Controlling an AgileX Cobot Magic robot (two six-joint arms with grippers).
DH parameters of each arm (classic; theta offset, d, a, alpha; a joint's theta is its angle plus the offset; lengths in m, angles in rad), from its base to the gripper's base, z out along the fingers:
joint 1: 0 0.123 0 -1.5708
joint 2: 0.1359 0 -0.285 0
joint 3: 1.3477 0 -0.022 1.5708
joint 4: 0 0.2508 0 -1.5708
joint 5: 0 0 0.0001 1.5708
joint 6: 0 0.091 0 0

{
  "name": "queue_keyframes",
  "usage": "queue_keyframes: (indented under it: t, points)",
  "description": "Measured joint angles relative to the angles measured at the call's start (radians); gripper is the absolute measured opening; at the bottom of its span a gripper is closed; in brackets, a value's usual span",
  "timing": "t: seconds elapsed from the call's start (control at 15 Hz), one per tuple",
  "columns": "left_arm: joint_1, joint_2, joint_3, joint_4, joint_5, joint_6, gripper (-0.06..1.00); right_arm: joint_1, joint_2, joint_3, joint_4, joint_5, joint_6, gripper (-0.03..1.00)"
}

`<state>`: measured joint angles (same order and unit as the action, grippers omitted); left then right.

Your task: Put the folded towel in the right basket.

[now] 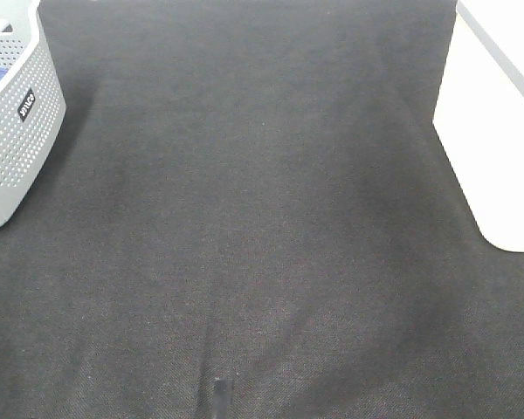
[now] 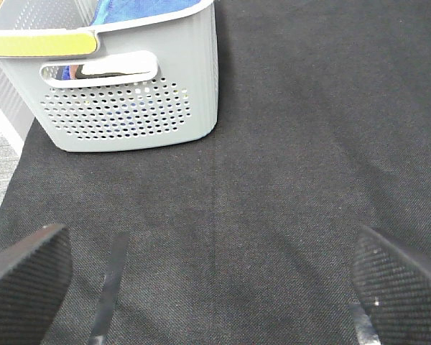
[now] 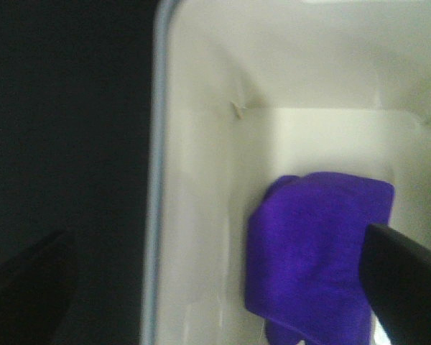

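Observation:
A folded purple towel (image 3: 312,251) lies on the floor of the white right basket (image 3: 201,215); the basket's outer wall shows at the right edge of the exterior view (image 1: 489,131). My right gripper (image 3: 215,280) hovers above the basket with its jaws wide apart and nothing between them; one finger (image 3: 406,287) overlaps the towel's edge in the picture. My left gripper (image 2: 212,284) is open and empty over the dark mat, a short way from the grey perforated left basket (image 2: 122,108). Neither gripper shows in the exterior view.
The grey basket (image 1: 17,131) at the left holds blue cloth (image 2: 140,11) and has a yellow strip on its rim (image 2: 39,44). A dark mat (image 1: 262,244) covers the table between the two baskets. A small dark object (image 1: 220,388) lies near the front edge.

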<state>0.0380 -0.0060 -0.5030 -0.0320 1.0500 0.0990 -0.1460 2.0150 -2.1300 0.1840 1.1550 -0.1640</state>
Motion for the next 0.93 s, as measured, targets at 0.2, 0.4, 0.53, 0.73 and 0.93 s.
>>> queue_keyframes:
  t: [0.2, 0.4, 0.53, 0.73, 0.93]
  points:
    - [0.0, 0.0, 0.0, 0.001, 0.0, 0.0, 0.99, 0.107, -0.108, 0.016, -0.097, 0.052, 0.08, 0.98]
    - [0.0, 0.0, 0.0, 0.001, 0.0, 0.0, 0.99, 0.108, -0.272, 0.18, -0.133, 0.052, 0.101, 0.98]
    - [0.0, 0.0, 0.0, 0.001, 0.0, 0.0, 0.99, 0.108, -0.559, 0.47, -0.133, 0.049, 0.1, 0.98]
    - [0.0, 0.0, 0.0, 0.001, 0.0, 0.0, 0.99, 0.108, -0.964, 0.827, -0.111, 0.004, 0.07, 0.98]
    - [0.0, 0.0, 0.0, 0.002, 0.0, 0.0, 0.99, 0.108, -1.344, 1.089, -0.105, -0.003, 0.018, 0.98]
